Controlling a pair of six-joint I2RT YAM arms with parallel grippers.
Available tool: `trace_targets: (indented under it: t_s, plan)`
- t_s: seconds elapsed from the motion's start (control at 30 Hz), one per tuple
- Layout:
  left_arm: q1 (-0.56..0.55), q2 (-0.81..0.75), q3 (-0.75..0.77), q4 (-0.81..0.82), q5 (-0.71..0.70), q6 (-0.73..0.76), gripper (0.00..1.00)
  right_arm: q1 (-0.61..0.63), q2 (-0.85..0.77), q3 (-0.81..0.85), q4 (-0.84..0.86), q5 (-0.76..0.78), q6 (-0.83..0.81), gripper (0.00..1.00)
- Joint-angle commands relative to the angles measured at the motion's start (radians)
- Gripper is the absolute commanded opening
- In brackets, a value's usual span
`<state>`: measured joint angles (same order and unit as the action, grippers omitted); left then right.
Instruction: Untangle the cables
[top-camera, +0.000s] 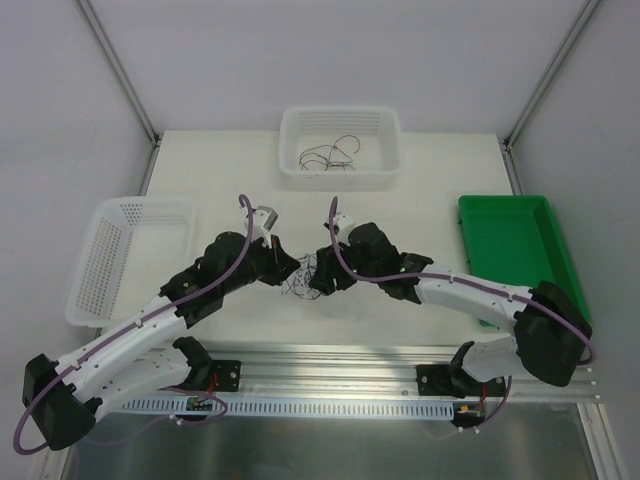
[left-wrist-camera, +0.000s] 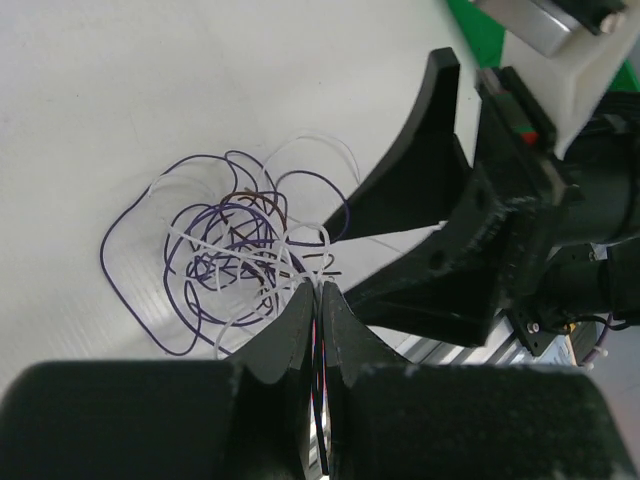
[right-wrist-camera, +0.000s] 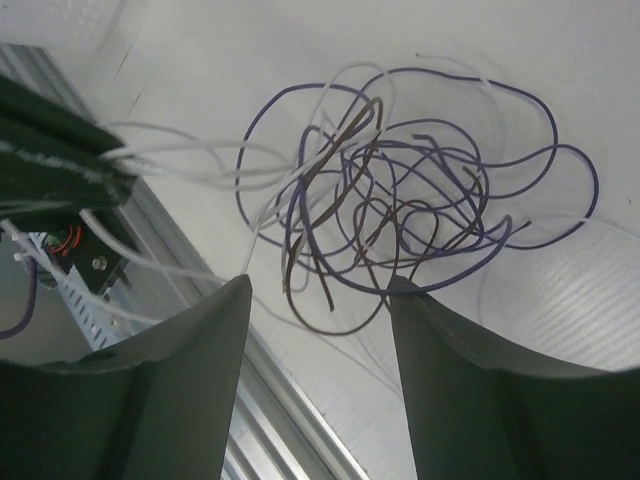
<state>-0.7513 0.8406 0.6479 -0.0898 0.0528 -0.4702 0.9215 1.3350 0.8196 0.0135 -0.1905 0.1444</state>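
- Two arms, the left arm (top-camera: 150, 325) and the right arm (top-camera: 460, 290), reach in from the near edge of a white table (top-camera: 420, 190), elbows bent outward, wrists almost meeting at mid-table.
- One tangle of cables (top-camera: 303, 275) hangs above the table between the two wrists: thin purple, white and dark brown strands looped over one another (too knotted to count the strands).
- Clenched tight, the left gripper (left-wrist-camera: 318, 295) pinches white strands pulled out from the edge of the tangle.
- Released, the right gripper (right-wrist-camera: 318, 290) hangs just over the tangle with its jaws spread wide; whether a strand touches them cannot be told.
- Two white baskets: a left basket (top-camera: 80, 300), and a back basket (top-camera: 340, 180) holding a few more loose wires (top-camera: 328, 157) (too small to count).
- One green tray (top-camera: 505, 245) sits at the right, its near end hidden behind the right arm.
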Motion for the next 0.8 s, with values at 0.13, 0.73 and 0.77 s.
trace_targets:
  t_s: [0.13, 0.73, 0.77]
  plan:
    - [-0.002, -0.063, -0.033, 0.048, 0.022, -0.027, 0.00, 0.004, 0.145, -0.019, 0.319, 0.037, 0.067, 0.54]
    - [0.036, -0.193, 0.050, -0.342, -0.576, -0.018, 0.00, -0.226, -0.350, -0.057, -0.242, 0.393, -0.025, 0.00]
    - [0.044, -0.201, 0.059, -0.349, -0.587, -0.018, 0.00, -0.245, -0.382, -0.051, -0.277, 0.410, -0.031, 0.01]
